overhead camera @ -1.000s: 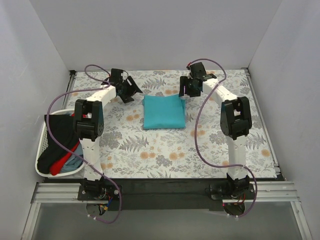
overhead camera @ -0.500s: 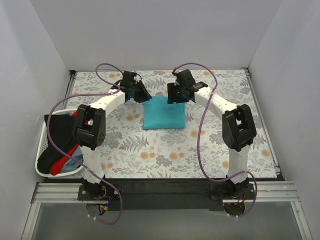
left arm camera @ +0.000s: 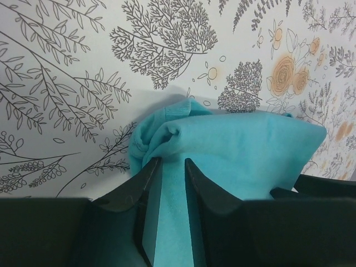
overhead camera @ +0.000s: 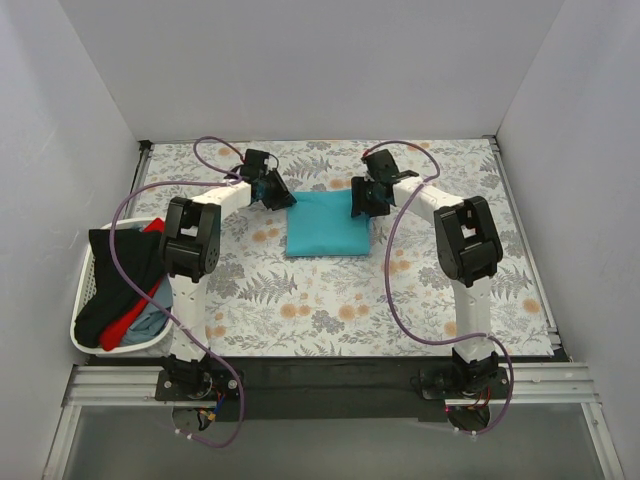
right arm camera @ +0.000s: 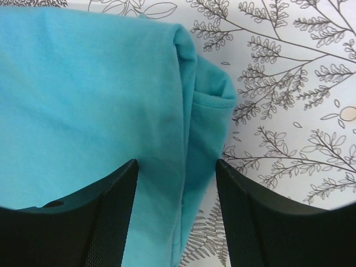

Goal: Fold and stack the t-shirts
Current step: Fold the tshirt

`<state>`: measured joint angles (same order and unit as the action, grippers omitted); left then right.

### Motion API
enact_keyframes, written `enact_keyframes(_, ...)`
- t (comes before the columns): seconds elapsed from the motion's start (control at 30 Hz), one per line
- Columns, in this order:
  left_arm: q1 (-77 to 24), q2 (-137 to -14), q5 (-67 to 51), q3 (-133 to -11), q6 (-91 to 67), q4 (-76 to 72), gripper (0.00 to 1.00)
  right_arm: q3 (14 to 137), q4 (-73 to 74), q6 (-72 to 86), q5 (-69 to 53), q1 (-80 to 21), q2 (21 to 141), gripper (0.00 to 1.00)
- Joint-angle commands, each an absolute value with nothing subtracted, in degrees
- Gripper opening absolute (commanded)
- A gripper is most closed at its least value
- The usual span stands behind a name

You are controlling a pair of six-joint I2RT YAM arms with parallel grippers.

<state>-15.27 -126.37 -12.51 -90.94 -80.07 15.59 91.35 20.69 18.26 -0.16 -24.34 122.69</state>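
A folded turquoise t-shirt (overhead camera: 328, 226) lies flat at the middle of the flowered table. My left gripper (overhead camera: 279, 195) is at its far left corner. In the left wrist view the jaws (left arm camera: 173, 162) are shut on a bunched fold of the turquoise cloth (left arm camera: 245, 147). My right gripper (overhead camera: 363, 199) is at the far right corner. There its fingers (right arm camera: 176, 162) stand open, one over the cloth (right arm camera: 83, 100) and one over the table just past the folded edge. More t-shirts, black (overhead camera: 118, 268) and red (overhead camera: 126, 323), are heaped in the basket.
A white slatted basket (overhead camera: 84, 292) stands at the table's left edge beside the left arm. White walls close in the table on the left, back and right. The flowered tablecloth (overhead camera: 330, 300) reaches the near edge in front of the shirt.
Both grippers have come in from the sides to the shirt's far corners. The left one has shut on the cloth at its corner; the right one stays open.
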Motion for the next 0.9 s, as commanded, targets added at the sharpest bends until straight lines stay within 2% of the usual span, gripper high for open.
enact_keyframes(0.0,-15.2,-126.1,-11.8,-92.2,-79.0,15.6,0.22,90.0,19.9,17.9,0.9,-23.9,118.8,0.65)
enact_keyframes(0.07,-15.2,-124.8,-12.2,-93.0,-78.7,15.7,0.23,89.7,20.0,17.4,1.4,-23.6,117.2,0.68)
enact_keyframes(0.23,-15.2,-122.0,-13.9,-96.7,-78.0,19.1,0.33,91.1,21.2,16.6,1.6,-22.8,117.7,0.70)
enact_keyframes(0.4,-15.2,-116.3,-13.8,-97.0,-78.4,23.2,0.34,88.9,21.4,17.0,0.8,-22.9,118.1,0.68)
enact_keyframes(0.57,-15.2,-107.7,-15.7,-88.5,-79.3,22.4,0.34,87.5,20.3,17.8,-1.7,-23.1,118.7,0.65)
enact_keyframes(0.87,-15.3,-89.6,-16.4,-68.8,-78.0,19.6,0.34,87.2,19.2,20.0,-0.4,-25.4,120.5,0.50)
